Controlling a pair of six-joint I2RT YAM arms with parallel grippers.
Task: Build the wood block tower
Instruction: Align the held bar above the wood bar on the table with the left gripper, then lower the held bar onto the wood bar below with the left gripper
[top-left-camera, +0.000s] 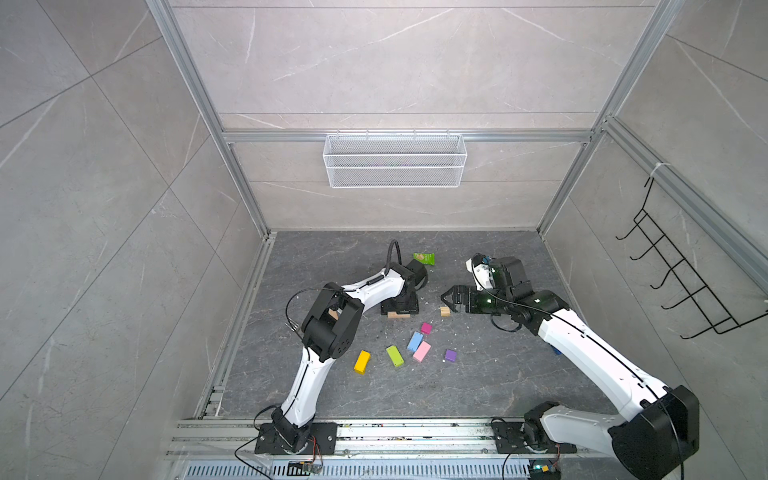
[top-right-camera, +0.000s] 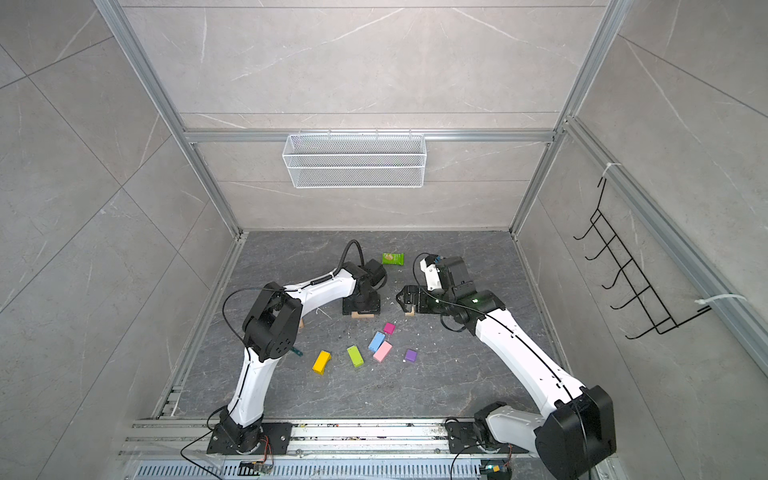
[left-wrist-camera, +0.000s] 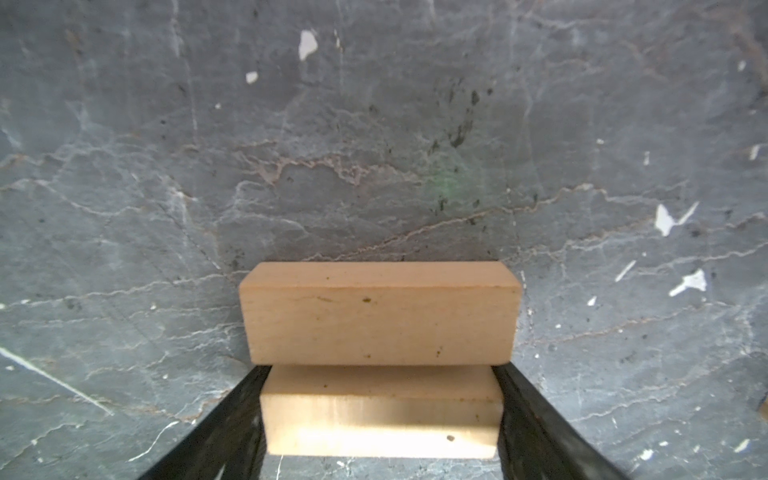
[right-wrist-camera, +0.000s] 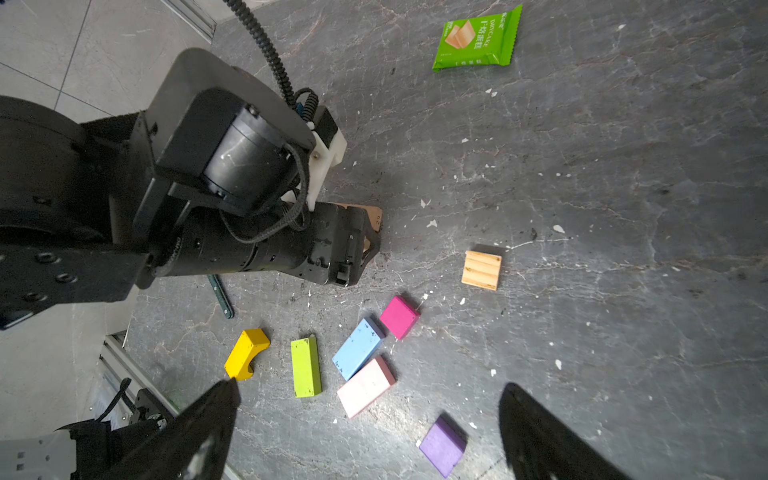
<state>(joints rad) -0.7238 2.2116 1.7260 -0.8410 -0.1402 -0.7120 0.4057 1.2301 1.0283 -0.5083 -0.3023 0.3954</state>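
While the left gripper (left-wrist-camera: 380, 370) is clamped on the ends of a tan bar (left-wrist-camera: 380, 415), left of the cube (top-left-camera: 445, 311), a second bar (left-wrist-camera: 380, 320) lies alongside. The right gripper (top-left-camera: 447, 302), jaws wide apart and empty, hovers just right of the cube. Nearer the arm bases than the cube lie yellow (top-left-camera: 362, 361), lime (top-left-camera: 395, 355), blue (top-left-camera: 414, 340), pink (top-left-camera: 422, 351), magenta (top-left-camera: 426, 328) and purple (top-left-camera: 450, 355) blocks.
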